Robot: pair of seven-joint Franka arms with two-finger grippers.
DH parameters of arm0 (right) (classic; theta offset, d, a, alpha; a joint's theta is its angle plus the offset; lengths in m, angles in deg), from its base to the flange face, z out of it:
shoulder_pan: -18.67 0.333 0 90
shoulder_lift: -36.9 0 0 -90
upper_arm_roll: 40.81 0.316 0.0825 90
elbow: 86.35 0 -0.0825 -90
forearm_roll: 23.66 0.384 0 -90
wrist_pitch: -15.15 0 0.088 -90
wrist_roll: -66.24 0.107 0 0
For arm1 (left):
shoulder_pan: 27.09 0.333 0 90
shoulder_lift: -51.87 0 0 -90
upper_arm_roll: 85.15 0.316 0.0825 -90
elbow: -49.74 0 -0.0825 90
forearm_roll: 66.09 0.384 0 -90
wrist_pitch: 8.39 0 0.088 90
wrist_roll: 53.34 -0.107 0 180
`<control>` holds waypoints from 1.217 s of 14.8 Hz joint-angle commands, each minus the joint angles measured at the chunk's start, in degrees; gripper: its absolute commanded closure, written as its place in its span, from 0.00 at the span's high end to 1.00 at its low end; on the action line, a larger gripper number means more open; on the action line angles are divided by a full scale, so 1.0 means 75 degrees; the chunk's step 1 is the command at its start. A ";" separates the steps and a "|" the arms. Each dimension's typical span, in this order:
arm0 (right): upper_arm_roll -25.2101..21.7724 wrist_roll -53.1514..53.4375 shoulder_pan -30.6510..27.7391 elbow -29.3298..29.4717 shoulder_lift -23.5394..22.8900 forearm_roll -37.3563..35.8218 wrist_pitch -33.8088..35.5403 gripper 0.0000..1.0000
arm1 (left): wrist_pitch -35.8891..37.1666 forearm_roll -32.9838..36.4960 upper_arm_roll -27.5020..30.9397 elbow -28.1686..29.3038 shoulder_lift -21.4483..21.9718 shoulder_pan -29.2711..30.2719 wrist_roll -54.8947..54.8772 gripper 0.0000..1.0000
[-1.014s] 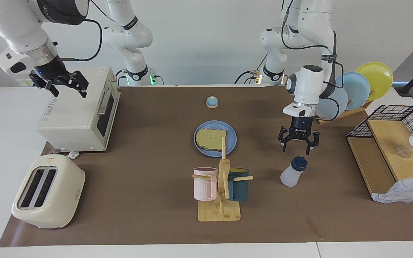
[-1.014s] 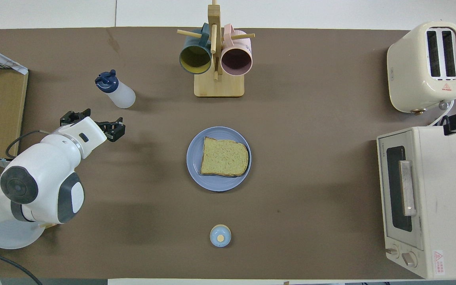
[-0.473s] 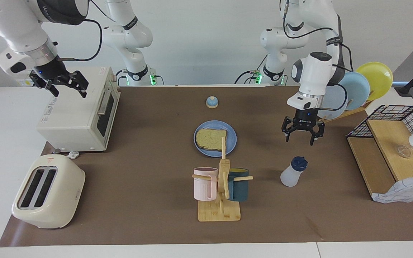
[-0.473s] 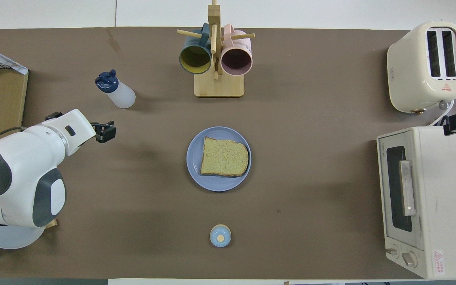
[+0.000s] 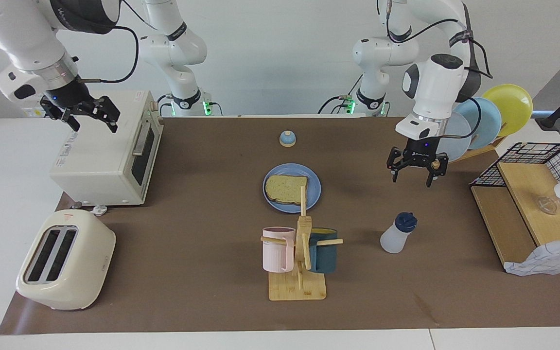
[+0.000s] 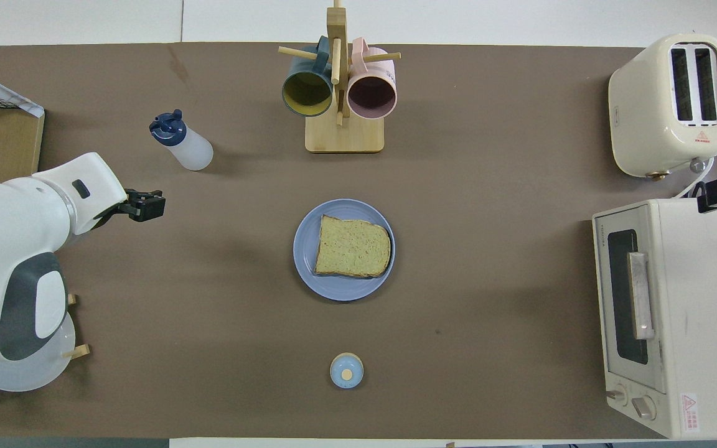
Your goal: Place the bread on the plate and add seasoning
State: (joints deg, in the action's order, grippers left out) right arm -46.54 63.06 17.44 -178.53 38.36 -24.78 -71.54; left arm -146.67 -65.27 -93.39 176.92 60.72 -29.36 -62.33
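The bread (image 5: 287, 188) (image 6: 353, 247) lies flat on the blue plate (image 5: 314, 186) (image 6: 306, 249) at the middle of the mat. The seasoning bottle (image 5: 398, 233) (image 6: 182, 140) stands alone toward the left arm's end, farther from the robots than the plate. My left gripper (image 5: 417, 173) (image 6: 144, 206) hangs open and empty in the air over bare mat, clear of the bottle. My right gripper (image 5: 87, 114) is open and empty, raised over the toaster oven (image 5: 107, 148); the overhead view shows only a black part of it at the edge.
A wooden mug tree (image 5: 299, 253) (image 6: 341, 87) holds a pink and a teal mug. A small blue-domed bell (image 5: 287, 138) (image 6: 346, 370) sits near the robots. A toaster (image 5: 64, 259) (image 6: 671, 102), racked plates (image 5: 489, 120) and a wire basket shelf (image 5: 533, 204) stand at the table's ends.
My left gripper has risen and drawn back from the seasoning bottle toward the plate rack. The bottle, bread, plate and right arm have not moved.
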 commanded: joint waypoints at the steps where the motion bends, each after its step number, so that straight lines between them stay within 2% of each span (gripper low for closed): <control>1: 0.0038 0.0071 -0.0071 -0.0095 0.0110 0.0125 -0.0019 1.00 | 0.1066 -0.0098 0.0067 -0.0490 0.0190 0.0034 -0.0056 1.00; 5: 0.0038 0.0071 -0.0071 -0.0095 0.0110 0.0125 -0.0019 1.00 | 0.2754 -0.0121 0.0126 -0.1732 0.0156 0.0081 -0.0044 1.00; 9: 0.0038 0.0071 -0.0071 -0.0095 0.0110 0.0125 -0.0019 1.00 | 0.3763 -0.0133 0.0126 -0.2635 0.0038 0.0093 0.0026 1.00; 14: 0.0038 0.0071 -0.0071 -0.0095 0.0110 0.0125 -0.0019 1.00 | 0.5554 -0.0133 0.0114 -0.4356 -0.0582 0.0209 0.0061 1.00; 18: 0.0038 0.0071 -0.0071 -0.0095 0.0110 0.0125 -0.0019 1.00 | 0.6586 0.0077 0.0102 -0.4710 -0.0641 0.0163 0.0691 1.00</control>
State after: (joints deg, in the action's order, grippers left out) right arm -46.54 63.06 17.44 -178.53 38.36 -24.78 -71.54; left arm -102.03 -65.56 -92.21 144.88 57.50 -28.29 -60.49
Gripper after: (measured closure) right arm 0.000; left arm 0.000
